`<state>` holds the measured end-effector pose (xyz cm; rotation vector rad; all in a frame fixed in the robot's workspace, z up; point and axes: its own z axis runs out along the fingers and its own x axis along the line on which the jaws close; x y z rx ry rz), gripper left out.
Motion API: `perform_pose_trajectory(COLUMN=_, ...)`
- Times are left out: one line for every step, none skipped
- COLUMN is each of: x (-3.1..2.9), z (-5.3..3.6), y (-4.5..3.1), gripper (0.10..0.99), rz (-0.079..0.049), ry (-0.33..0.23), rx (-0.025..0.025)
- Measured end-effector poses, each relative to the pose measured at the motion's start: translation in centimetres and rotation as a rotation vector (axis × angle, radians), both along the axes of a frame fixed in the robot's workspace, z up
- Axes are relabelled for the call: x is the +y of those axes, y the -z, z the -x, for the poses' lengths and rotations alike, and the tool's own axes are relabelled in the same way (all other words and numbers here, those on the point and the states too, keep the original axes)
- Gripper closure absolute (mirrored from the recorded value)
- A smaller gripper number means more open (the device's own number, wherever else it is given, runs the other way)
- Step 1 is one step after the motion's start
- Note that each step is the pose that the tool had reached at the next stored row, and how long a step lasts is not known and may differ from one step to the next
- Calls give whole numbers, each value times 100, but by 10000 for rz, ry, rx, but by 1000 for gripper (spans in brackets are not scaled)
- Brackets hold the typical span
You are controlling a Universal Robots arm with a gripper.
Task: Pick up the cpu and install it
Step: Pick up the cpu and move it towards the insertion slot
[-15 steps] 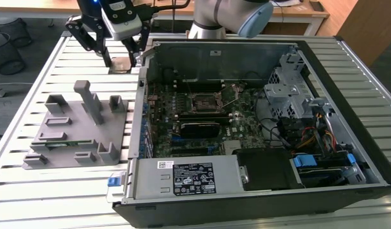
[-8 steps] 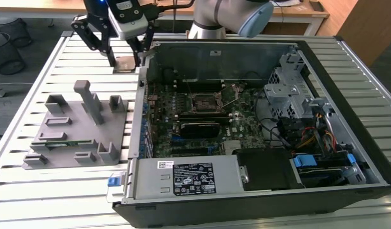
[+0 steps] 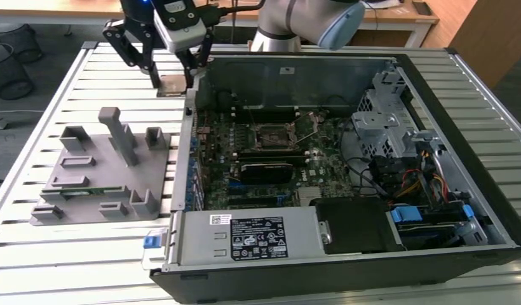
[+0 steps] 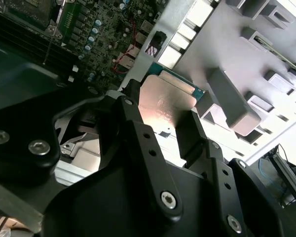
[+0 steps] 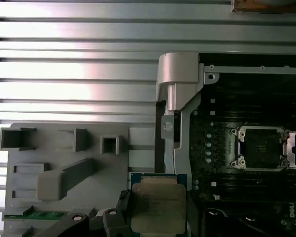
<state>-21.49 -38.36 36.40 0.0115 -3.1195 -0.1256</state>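
Note:
The cpu [image 3: 173, 84] is a flat square chip with a silvery top and a thin green rim. My gripper [image 3: 171, 81] is shut on it, holding it above the slatted table just outside the open computer case, at the exterior view's upper left. In the second wrist view the cpu [image 4: 165, 98] sits between the two black fingers [image 4: 192, 131]. In the first wrist view the cpu [image 5: 158, 207] hangs over the gap between the grey fixture and the case wall. The open socket [image 3: 272, 135] on the motherboard, also the socket [image 5: 260, 148], holds nothing.
A grey fixture [image 3: 100, 171] with upright posts lies on the table at the exterior view's left, with a green memory stick [image 3: 78, 189] in one slot. The case wall [image 3: 191, 127] stands between the gripper and the motherboard. Drive cages and cables [image 3: 396, 146] fill the case's right side.

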Motion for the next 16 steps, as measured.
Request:
perform_pose_trajectory(x=1, z=-7, y=0, gripper=549, rz=0, ry=0, rx=0)
perform_pose_trajectory(x=2, z=-17, y=0, gripper=549, rz=0, ry=1, rx=0)
perform_pose_trajectory(x=2, z=-30, y=0, gripper=549, rz=0, ry=0, rx=0)
perform_pose_trajectory(x=2, z=-45, y=0, gripper=549, rz=-1, ry=0, rx=0)
perform_pose_trajectory(x=3, z=-64, y=0, gripper=549, rz=-1, ry=0, rx=-1)
perform_pose_trajectory(x=3, z=-86, y=0, gripper=549, rz=0, ry=0, rx=0)
perform_pose_trajectory(x=3, z=-108, y=0, gripper=549, rz=0, ry=0, rx=0)
perform_pose_trajectory(x=3, z=-130, y=0, gripper=549, rz=0, ry=0, rx=-1)
perform_pose_trajectory(x=5, z=-146, y=1, gripper=549, rz=-1, ry=0, rx=-1)
perform_pose_trajectory(x=7, z=-161, y=0, gripper=549, rz=-1, ry=0, rx=-1)
perform_pose_trajectory(x=9, z=-176, y=0, gripper=549, rz=-1, ry=0, rx=-1)
perform_pose_trajectory(x=10, z=-191, y=0, gripper=549, rz=-1, ry=0, rx=0)
perform_pose_trajectory(x=11, z=-207, y=0, gripper=549, rz=-1, ry=0, rx=-1)
perform_pose_trajectory(x=12, z=-224, y=0, gripper=549, rz=0, ry=0, rx=0)
perform_pose_trajectory(x=14, z=-242, y=0, gripper=549, rz=0, ry=0, rx=0)
perform_pose_trajectory(x=15, z=-260, y=0, gripper=549, rz=0, ry=0, rx=0)
